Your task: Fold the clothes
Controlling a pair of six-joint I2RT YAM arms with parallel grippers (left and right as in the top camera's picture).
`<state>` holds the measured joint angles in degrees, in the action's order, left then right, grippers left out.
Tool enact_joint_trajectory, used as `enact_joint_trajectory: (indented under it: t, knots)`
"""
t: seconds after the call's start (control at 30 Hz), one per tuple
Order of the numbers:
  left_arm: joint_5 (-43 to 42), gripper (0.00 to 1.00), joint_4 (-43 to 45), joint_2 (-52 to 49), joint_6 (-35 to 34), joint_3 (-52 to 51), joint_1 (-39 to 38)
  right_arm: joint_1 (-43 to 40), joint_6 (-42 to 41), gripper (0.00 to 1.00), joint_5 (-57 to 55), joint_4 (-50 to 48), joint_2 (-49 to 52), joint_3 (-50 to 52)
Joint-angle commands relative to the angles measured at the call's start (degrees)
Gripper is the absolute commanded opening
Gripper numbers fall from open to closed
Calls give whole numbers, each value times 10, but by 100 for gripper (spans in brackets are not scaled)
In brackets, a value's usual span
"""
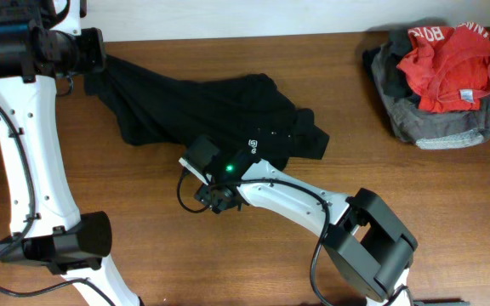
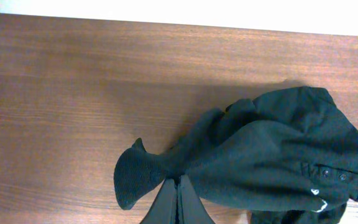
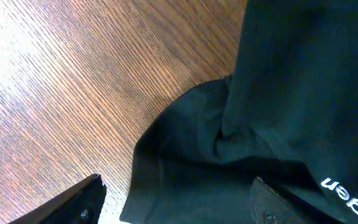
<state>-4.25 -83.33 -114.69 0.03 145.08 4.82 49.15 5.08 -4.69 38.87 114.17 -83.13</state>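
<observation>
The black garment [image 1: 211, 110] lies crumpled across the back middle of the table, with small white markings near its front edge. My left gripper [image 1: 92, 64] is at the garment's far left end and is shut on a fold of its cloth [image 2: 166, 165]. My right gripper [image 1: 207, 174] is at the garment's front edge, open, with one finger over the wood and one over the cloth. In the right wrist view the garment's edge [image 3: 185, 155] lies between the open fingers [image 3: 176, 202], with white lettering at lower right.
A heap of a red garment with white lettering [image 1: 447, 64] on a grey garment [image 1: 436, 123] lies at the back right corner. The wooden table [image 1: 100, 170] runs to a white wall at the back.
</observation>
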Motion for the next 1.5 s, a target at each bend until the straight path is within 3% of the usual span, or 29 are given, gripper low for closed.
enact_joint_trajectory:
  t: [0.0,0.1,0.3,0.37,0.4,0.43,0.63,0.93,1.13,1.47]
  knots:
    - [0,1,-2,12,9,2,0,0,2,78,2,3,21,-12]
    - [0,1,-2,12,9,2,0,0,2,72,2,5,24,-12]
    - [2,0,-1,12,16,2,0,0,0,49,2,7,34,-12]
    - [2,1,-1,12,16,2,1,0,0,30,0,5,38,-12]
    - [2,1,-1,12,16,2,1,-1,-13,11,-8,4,38,-12]
    - [2,1,-1,12,16,2,1,-3,-25,4,-17,7,37,-16]
    - [17,1,0,12,27,2,3,-50,-87,4,-20,126,9,-106]
    - [16,1,2,13,26,2,39,-185,-88,4,-20,323,-97,-314]
    - [16,1,14,13,26,2,49,-293,-88,4,-14,370,-134,-381]
    - [15,1,28,16,26,17,60,-442,-85,4,103,377,-175,-433]
